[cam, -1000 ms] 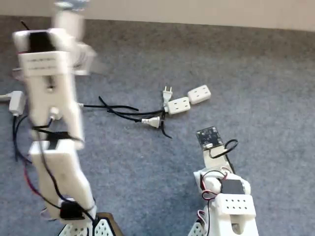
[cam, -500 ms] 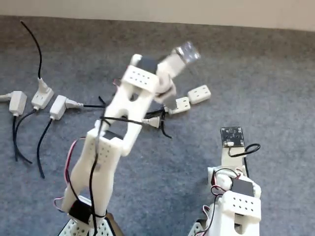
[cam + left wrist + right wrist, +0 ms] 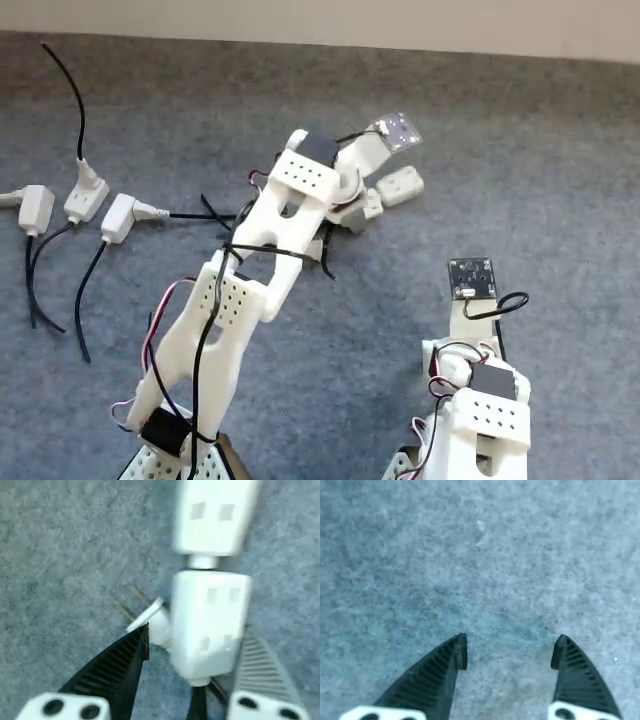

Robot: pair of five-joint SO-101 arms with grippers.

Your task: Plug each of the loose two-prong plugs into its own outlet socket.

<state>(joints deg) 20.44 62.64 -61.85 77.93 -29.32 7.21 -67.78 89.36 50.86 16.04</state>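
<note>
Two white outlet sockets lie end to end on the grey carpet, the far socket (image 3: 402,184) (image 3: 215,517) and the near socket (image 3: 366,207) (image 3: 210,625). A white two-prong plug (image 3: 147,617) rests against the near socket's side, prongs pointing away. My left gripper (image 3: 196,632) (image 3: 348,205) is open just above the near socket, one finger on each side, the black finger (image 3: 120,665) beside the plug. Over bare carpet my right gripper (image 3: 510,652) is open and holds nothing. The right arm (image 3: 472,400) is at the front right.
Three white plugs with black cords lie at the far left: one (image 3: 35,208), a second (image 3: 85,198) and a third (image 3: 118,217). Black cords (image 3: 215,215) run from there under the left arm (image 3: 230,310). Carpet between the arms is bare.
The left arm swung from the far left across to the centre and came down over the sockets. The right arm shifted slightly right, then stayed still.
</note>
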